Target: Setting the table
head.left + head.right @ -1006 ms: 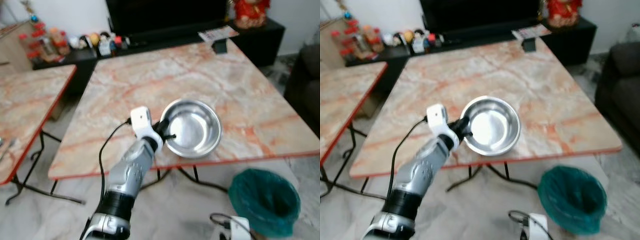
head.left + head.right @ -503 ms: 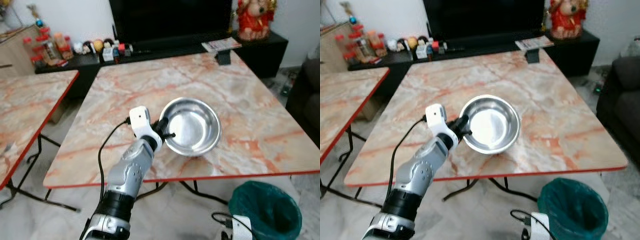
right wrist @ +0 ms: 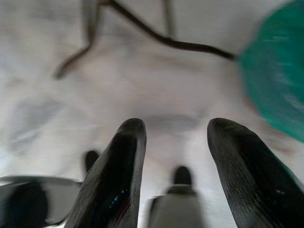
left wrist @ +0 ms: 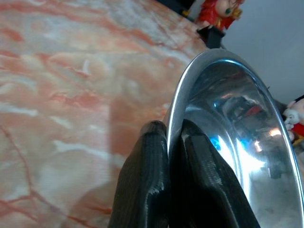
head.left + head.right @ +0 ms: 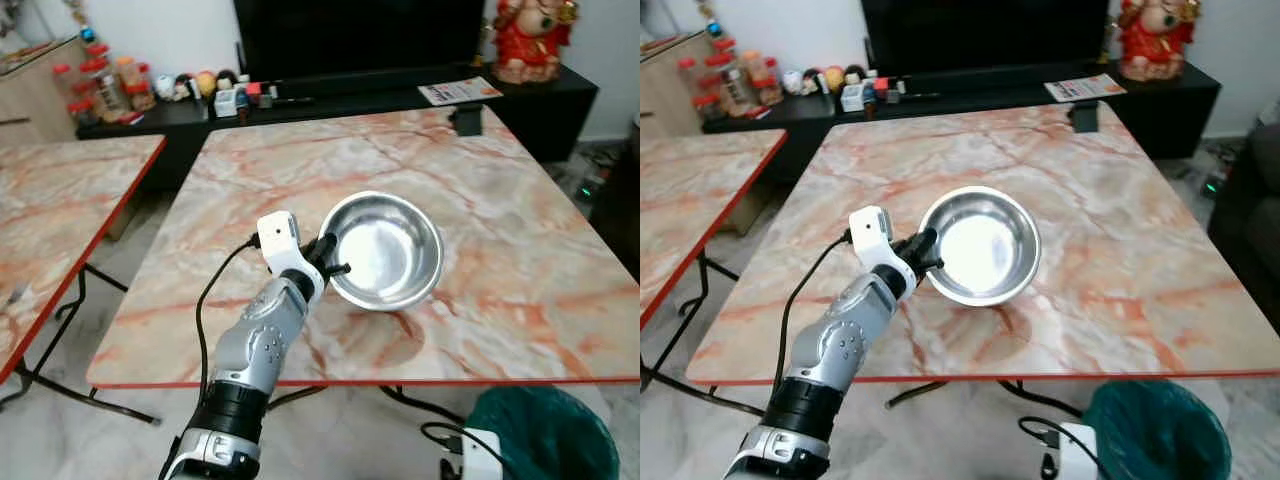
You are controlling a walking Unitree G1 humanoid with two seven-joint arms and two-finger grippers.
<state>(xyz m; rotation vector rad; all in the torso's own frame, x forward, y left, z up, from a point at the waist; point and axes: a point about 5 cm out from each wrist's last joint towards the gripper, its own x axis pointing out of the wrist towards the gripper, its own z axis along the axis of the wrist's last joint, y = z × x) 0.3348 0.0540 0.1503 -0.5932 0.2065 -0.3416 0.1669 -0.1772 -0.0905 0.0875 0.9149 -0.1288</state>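
- We hold the steel bowl (image 5: 385, 252) with our left gripper (image 5: 332, 256); its two black fingers (image 4: 142, 190) are pinching the rim, one inside and one outside.
- The bowl sits in the middle of the frame, above the near half of the marble worktop (image 5: 500, 180). Its shadow on the stone suggests that it is lifted and slightly tilted, not resting.
- We judge that we are in the carrying step: the bowl is brought over the worktop but not yet set down.
- Next we should lower it until the base lies flat, then part the fingers.
- Our right gripper (image 3: 173, 156) hangs over the floor with its fingers spread, near the green bin (image 5: 545, 440) at the lower right.
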